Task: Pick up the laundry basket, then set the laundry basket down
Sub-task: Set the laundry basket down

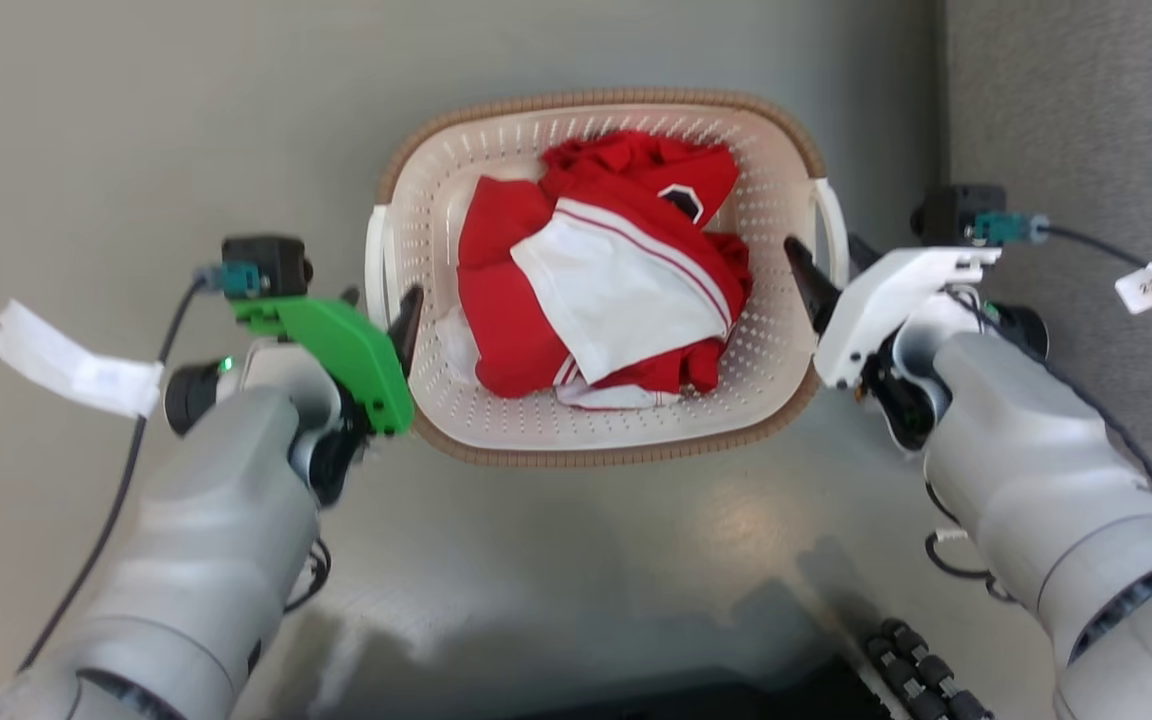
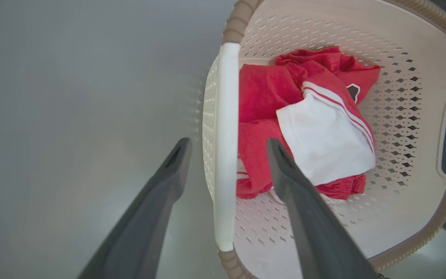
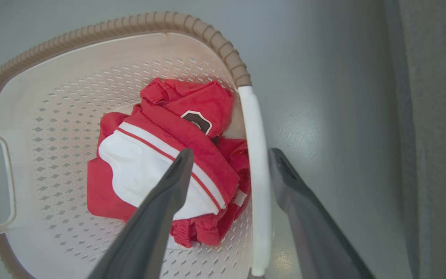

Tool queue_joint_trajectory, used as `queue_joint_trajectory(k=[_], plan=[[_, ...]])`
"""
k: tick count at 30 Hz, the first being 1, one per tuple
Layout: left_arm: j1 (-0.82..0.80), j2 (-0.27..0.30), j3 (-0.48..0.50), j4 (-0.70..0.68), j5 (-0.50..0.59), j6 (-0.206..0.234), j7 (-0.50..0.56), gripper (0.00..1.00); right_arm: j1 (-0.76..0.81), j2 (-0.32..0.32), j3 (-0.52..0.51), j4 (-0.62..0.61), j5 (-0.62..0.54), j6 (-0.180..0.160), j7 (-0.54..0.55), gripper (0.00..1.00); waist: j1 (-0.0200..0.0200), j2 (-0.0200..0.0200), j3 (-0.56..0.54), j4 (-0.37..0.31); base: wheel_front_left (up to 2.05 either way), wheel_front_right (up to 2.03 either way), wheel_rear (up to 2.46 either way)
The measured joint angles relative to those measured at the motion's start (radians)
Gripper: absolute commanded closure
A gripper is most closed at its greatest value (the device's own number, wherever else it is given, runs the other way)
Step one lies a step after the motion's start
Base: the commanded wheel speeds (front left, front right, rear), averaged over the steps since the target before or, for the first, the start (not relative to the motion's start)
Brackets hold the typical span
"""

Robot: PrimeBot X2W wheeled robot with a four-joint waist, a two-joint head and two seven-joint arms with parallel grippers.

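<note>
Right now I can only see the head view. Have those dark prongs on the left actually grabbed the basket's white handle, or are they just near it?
Observer: Not grabbed. In the left wrist view the left gripper is open and straddles the left handle of the laundry basket. One finger is outside the basket and one is inside, on the side of the red and white clothes, with a gap on each side of the handle.
Operator: And the one on the right?
Observer: The same. In the right wrist view the right gripper is open with the right handle between its fingers, and neither finger presses on it.
</note>
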Motion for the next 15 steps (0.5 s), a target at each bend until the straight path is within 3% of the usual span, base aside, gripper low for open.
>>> queue_joint_trajectory(k=[15], plan=[[0.133, 0.0, -0.016, -0.025, -0.03, 0.0, -0.039, 0.0, 0.092, 0.003, 0.002, 0.02, 0.003, 0.0, -0.01, 0.0, 0.0, 0.0, -0.193, -0.017, 0.0, 0.0, 0.0]])
